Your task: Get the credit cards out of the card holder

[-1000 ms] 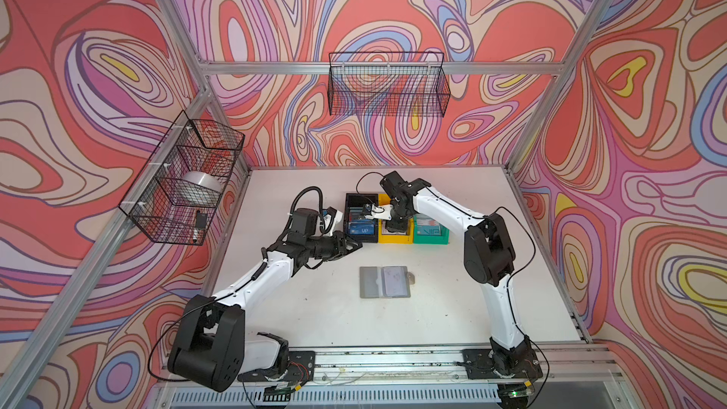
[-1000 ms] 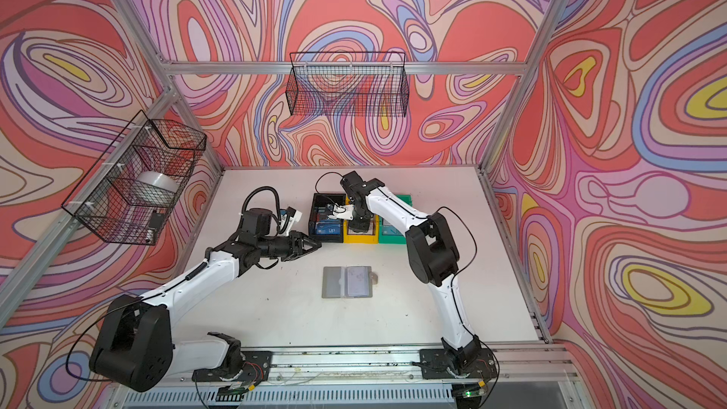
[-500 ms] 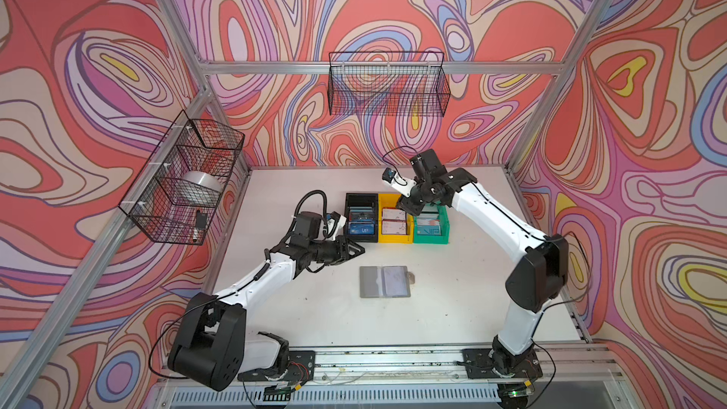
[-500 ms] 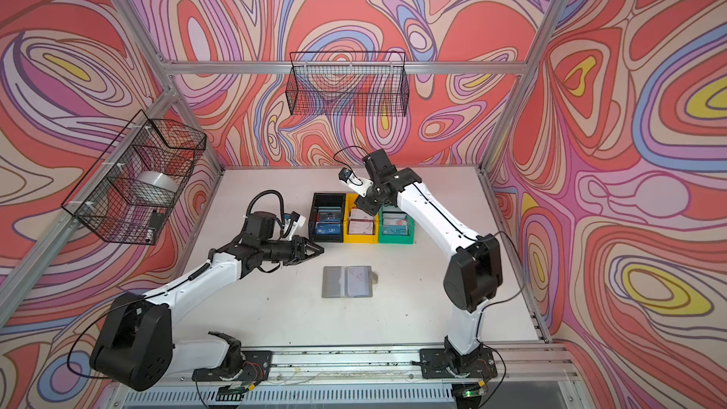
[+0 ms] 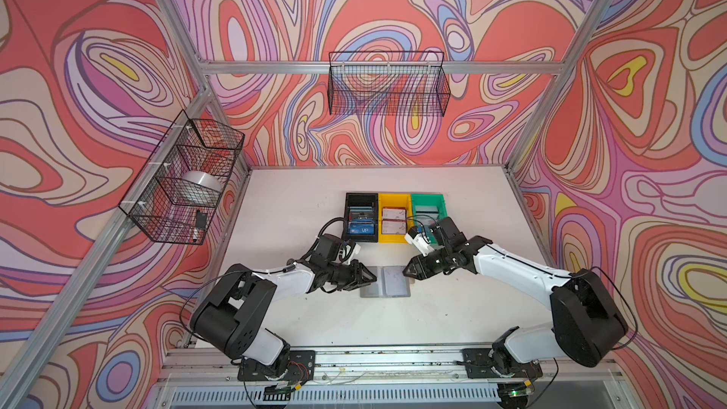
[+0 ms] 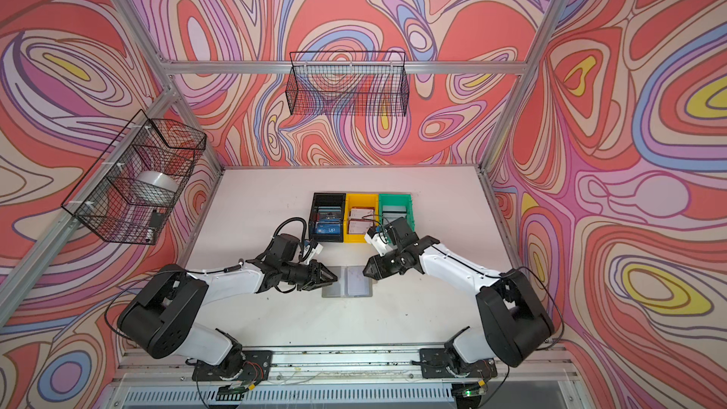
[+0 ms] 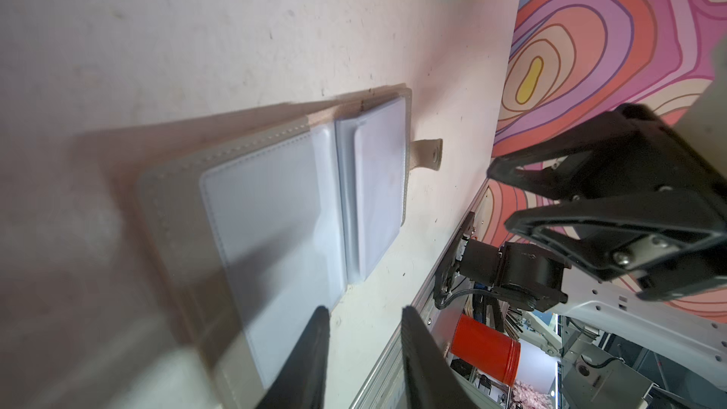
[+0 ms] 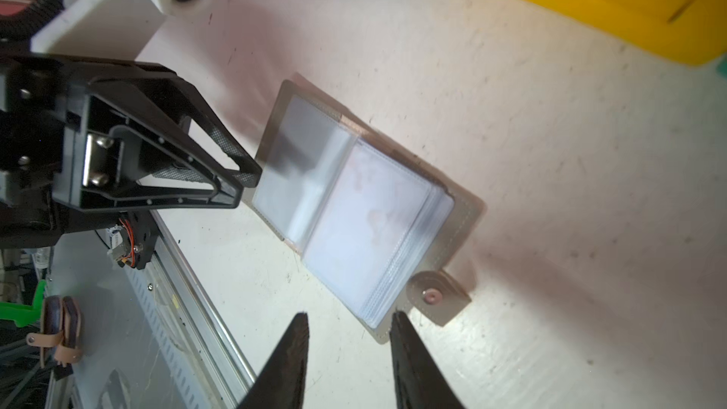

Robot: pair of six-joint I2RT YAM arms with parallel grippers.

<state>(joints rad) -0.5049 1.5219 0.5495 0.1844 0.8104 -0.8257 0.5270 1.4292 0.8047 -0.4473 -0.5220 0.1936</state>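
The grey card holder (image 5: 385,283) (image 6: 348,282) lies spread open on the white table, its snap tab (image 8: 432,297) sticking out of one edge. A white credit card (image 8: 377,206) with faint red marks shows through the clear sleeve on the tab's side; the opposite sleeve (image 7: 267,206) looks blank. My left gripper (image 5: 371,277) (image 7: 365,310) hovers open at the holder's left edge, holding nothing. At the right edge, near the tab, my right gripper (image 5: 407,269) (image 8: 349,314) is open and also holds nothing. More white credit cards (image 5: 393,220) lie in the yellow bin.
Behind the holder stand a black bin (image 5: 348,214) with blue VIP cards (image 5: 361,228), a yellow bin (image 5: 393,238) and a green bin (image 5: 427,200), side by side. Wire baskets hang on the left wall (image 5: 181,182) and the back wall (image 5: 387,84).
My right arm swung from over the bins down to the holder's right edge, its jaws narrowing. The left gripper came down to the holder's left edge.
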